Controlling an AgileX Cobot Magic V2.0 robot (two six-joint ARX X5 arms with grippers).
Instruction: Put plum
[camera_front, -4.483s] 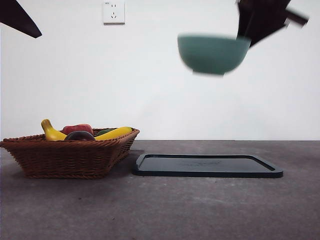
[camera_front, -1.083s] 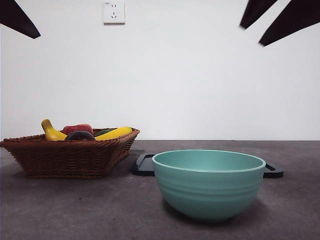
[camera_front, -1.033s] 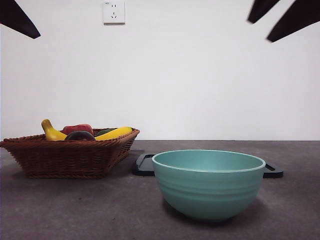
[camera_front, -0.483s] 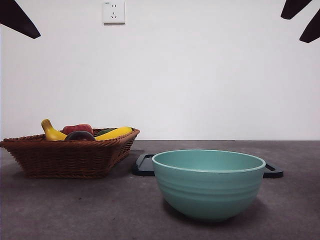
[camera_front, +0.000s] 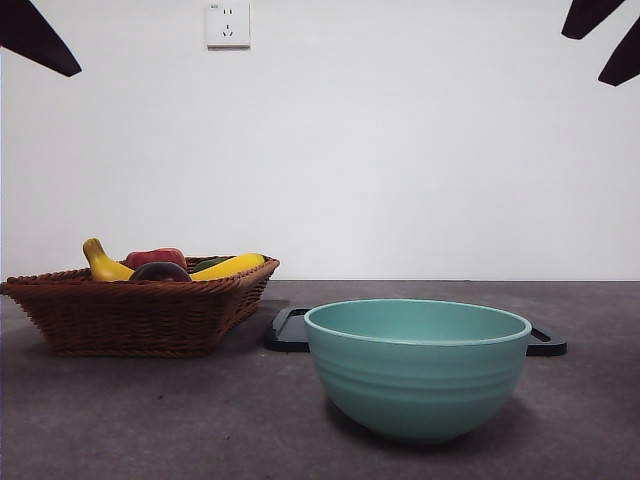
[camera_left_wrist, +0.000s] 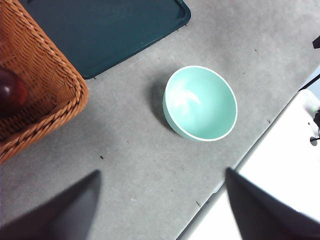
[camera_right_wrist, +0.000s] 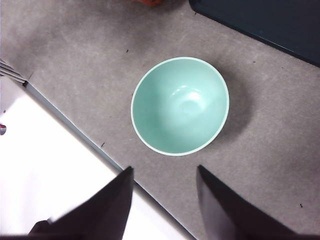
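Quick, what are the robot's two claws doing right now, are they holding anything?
Left gripper: open, holding nothing, high above the table.
Right gripper: open, holding nothing, raised to the right of the green bowl.

A teal bowl (camera_front: 417, 368) stands upright and empty on the grey table (camera_front: 150, 420), nearest to me in the front view. Behind it, at about 12 o'clock, lies a flat black tray (camera_front: 288, 330) — only its two ends show past the bowl's sides. At 10 o'clock from the bowl sits a brown wicker basket (camera_front: 135, 312), just beside the tray's end. In the basket I see two yellow bananas (camera_front: 232, 265), a red fruit (camera_front: 155, 257) between them and something green (camera_front: 207, 264) — too hidden to name. A white wall socket (camera_front: 227, 24) sits high on the wall.
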